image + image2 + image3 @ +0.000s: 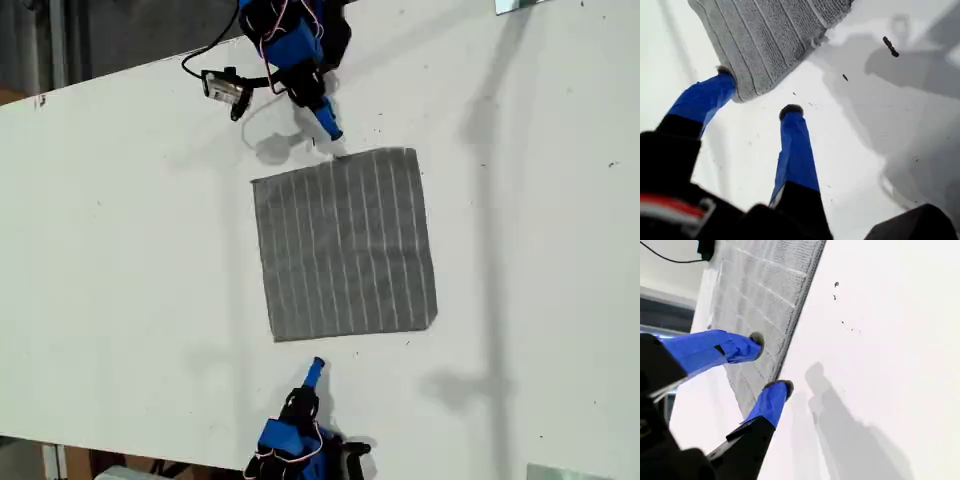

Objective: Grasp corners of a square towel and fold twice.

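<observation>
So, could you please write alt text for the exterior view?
A grey square towel with thin pale stripes lies flat and unfolded on a white table. One blue end effector points at its top edge, another at its bottom edge.

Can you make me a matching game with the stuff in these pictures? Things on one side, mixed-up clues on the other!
Things:
1. towel
2. table
3. my first hand
4. my second hand

Clues:
A. open, over a straight towel edge
B. grey with thin pale stripes, lying flat
C. open, with a towel corner in view
D. plain white

Pairs: 1-B, 2-D, 3-C, 4-A
</observation>
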`<act>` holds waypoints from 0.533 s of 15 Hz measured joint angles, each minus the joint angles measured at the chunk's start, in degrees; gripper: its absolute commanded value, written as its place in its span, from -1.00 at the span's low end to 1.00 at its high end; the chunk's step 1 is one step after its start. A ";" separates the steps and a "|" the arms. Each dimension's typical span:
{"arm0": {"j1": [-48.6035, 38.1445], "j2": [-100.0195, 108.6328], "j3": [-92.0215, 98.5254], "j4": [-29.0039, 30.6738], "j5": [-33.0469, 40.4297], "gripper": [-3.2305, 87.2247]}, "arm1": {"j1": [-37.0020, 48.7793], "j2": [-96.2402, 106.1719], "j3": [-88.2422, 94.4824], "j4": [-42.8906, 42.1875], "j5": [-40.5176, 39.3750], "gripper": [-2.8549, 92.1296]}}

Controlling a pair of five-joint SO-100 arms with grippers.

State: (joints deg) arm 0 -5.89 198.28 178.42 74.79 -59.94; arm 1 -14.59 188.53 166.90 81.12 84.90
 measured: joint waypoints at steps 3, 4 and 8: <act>-18.11 0.00 -1.76 0.53 -8.88 -0.71 | 18.81 0.09 0.09 0.62 -1.85 -0.42; -26.81 0.18 -1.85 0.70 -9.05 -0.72 | 24.35 -0.09 0.53 0.70 -2.11 -0.44; -28.21 0.09 -1.93 0.97 -10.46 -0.59 | 26.54 0.09 0.44 0.62 -2.29 -0.29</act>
State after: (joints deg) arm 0 -34.10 198.37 176.48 75.76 -70.40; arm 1 11.95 188.61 167.34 81.74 82.62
